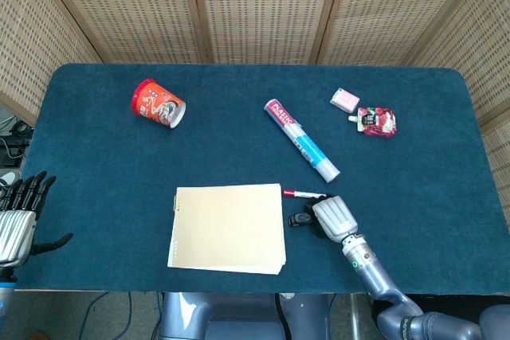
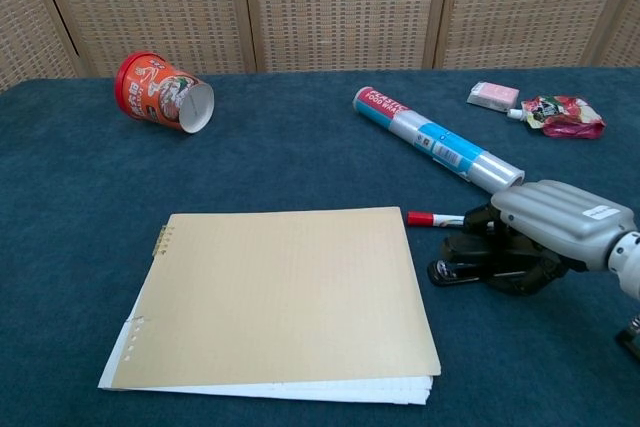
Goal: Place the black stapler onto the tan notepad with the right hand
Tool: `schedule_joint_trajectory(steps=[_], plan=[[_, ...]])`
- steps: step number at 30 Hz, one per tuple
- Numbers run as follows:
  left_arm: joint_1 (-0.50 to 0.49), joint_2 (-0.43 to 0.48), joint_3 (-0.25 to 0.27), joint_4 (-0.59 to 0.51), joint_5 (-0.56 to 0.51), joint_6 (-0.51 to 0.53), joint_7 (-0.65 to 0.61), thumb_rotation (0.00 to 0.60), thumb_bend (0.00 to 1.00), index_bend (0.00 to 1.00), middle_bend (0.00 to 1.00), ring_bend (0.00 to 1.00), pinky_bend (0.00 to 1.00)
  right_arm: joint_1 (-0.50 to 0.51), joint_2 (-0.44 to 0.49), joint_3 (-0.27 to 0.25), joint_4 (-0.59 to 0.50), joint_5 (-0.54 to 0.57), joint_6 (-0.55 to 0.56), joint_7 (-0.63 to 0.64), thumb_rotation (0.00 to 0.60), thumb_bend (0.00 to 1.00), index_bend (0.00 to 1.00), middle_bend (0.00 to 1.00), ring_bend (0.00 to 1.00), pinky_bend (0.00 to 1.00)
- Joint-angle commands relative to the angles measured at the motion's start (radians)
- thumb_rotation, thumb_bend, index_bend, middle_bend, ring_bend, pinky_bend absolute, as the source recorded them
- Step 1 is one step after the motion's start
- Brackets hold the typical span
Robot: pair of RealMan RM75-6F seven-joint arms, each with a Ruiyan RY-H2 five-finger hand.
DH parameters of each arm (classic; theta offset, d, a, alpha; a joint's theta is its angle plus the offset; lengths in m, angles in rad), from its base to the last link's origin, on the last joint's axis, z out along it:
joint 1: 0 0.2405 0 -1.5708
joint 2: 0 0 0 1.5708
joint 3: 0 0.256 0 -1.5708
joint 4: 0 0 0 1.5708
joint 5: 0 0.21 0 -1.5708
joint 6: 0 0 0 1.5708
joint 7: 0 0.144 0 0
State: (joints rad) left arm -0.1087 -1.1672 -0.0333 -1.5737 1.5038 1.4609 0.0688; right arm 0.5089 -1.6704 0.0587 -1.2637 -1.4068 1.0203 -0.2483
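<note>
Under the right hand (image 2: 553, 230), on the cloth: black stapler (image 2: 470, 259), fingers curled around it, grip apparently set. Tan notepad (image 2: 280, 292) lies just left of the hand. Advice: lift clear of the red marker (image 2: 433, 218), carry left, set down flat mid-page.

Black stapler (image 2: 470, 263) lying flat on the blue cloth, just right of the pad, partly covered. Tan notepad (image 2: 280, 292), closed, flat, bound at its left edge.
</note>
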Motion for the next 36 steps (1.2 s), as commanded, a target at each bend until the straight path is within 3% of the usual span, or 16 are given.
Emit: schedule_joint_trajectory(steps=[1, 6, 12, 17, 22, 27, 36], plan=[[0.0, 0.001, 0.0, 0.0, -0.001, 0.0, -0.002, 0.6, 0.0, 0.0, 0.0, 0.0, 0.0, 0.0, 0.001, -0.002, -0.003, -0.014, 0.015, 0.007, 0.6, 0.59, 0.65, 0.66, 0.6, 0.52], [-0.003, 0.001, 0.0, 0.001, -0.003, -0.007, -0.001, 0.6, 0.0, 0.0, 0.0, 0.0, 0.0, 0.004, 0.024, 0.009, -0.052, -0.038, 0.05, 0.008, 0.6, 0.6, 0.66, 0.66, 0.6, 0.52], [-0.007, 0.004, -0.003, 0.0, -0.011, -0.015, -0.011, 0.6, 0.0, 0.0, 0.0, 0.0, 0.0, 0.046, 0.078, 0.069, -0.166, -0.035, 0.048, -0.037, 0.6, 0.6, 0.65, 0.66, 0.6, 0.52], [-0.012, 0.011, -0.007, 0.002, -0.021, -0.027, -0.03, 0.6, 0.0, 0.0, 0.0, 0.0, 0.0, 0.124, 0.098, 0.145, -0.263, 0.034, -0.032, -0.124, 0.6, 0.6, 0.65, 0.66, 0.6, 0.52], [-0.019, 0.013, -0.008, 0.003, -0.029, -0.044, -0.035, 0.6, 0.0, 0.0, 0.0, 0.0, 0.0, 0.224, 0.059, 0.194, -0.259, 0.091, -0.125, -0.19, 0.6, 0.6, 0.65, 0.66, 0.6, 0.52], [-0.023, 0.007, -0.015, 0.008, -0.045, -0.05, -0.027, 0.6, 0.0, 0.0, 0.0, 0.0, 0.0, 0.331, 0.008, 0.191, -0.21, 0.089, -0.241, -0.202, 0.6, 0.6, 0.65, 0.66, 0.6, 0.52], [-0.03, 0.012, -0.022, 0.015, -0.064, -0.066, -0.045, 0.6, 0.0, 0.0, 0.0, 0.0, 0.0, 0.408, -0.104, 0.15, -0.156, 0.073, -0.289, -0.225, 0.6, 0.6, 0.65, 0.67, 0.6, 0.52]])
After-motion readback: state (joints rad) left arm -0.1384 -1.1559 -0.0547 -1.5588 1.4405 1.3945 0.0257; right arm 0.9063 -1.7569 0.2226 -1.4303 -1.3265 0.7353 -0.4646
